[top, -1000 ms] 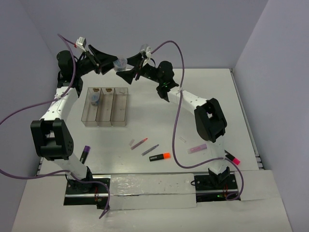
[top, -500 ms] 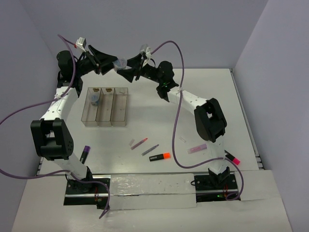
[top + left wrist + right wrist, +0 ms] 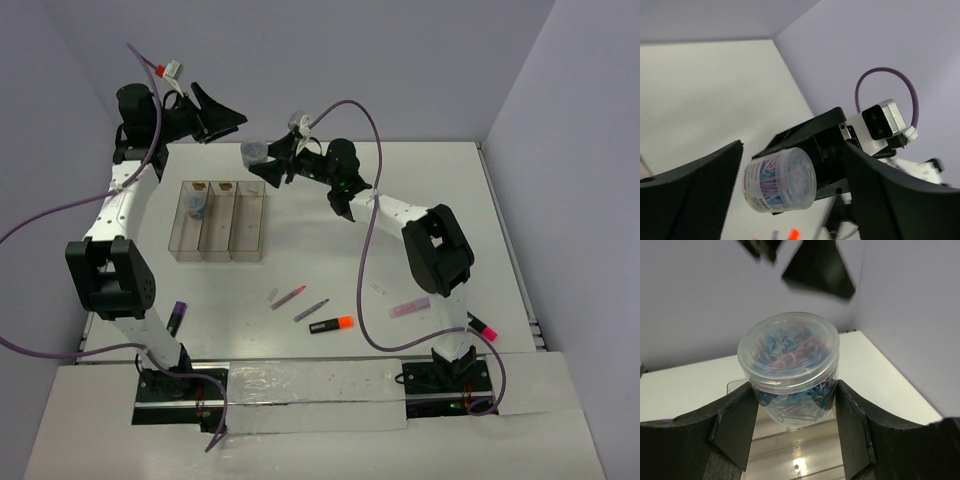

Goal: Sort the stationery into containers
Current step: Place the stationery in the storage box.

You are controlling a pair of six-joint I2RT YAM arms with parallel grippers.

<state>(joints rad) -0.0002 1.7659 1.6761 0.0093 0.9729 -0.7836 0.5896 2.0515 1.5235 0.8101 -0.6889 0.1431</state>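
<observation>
The right gripper (image 3: 266, 164) clamps a tub of paper clips (image 3: 254, 152) above the tray (image 3: 248, 228); the left gripper (image 3: 232, 125) hangs open, empty. A second tub (image 3: 196, 205) sits in the tray's left compartment. The pens (image 3: 288, 296) and highlighters (image 3: 332, 324) await sorting on the table (image 3: 420, 200).

Your white table (image 3: 330, 230) carries a clear tray (image 3: 248, 222) at ten o'clock and a purple highlighter (image 3: 177, 317) at eight. At six lie a pink pen (image 3: 288, 296), grey pen (image 3: 311, 310) and orange-black highlighter (image 3: 331, 325). Toward four are a pale pink bar (image 3: 409, 307) and pink-black highlighter (image 3: 481, 325).

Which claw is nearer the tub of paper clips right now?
Right. The right claw grips the tub between its fingers; the left claw hangs open off to the tub's left, not touching it.
</observation>
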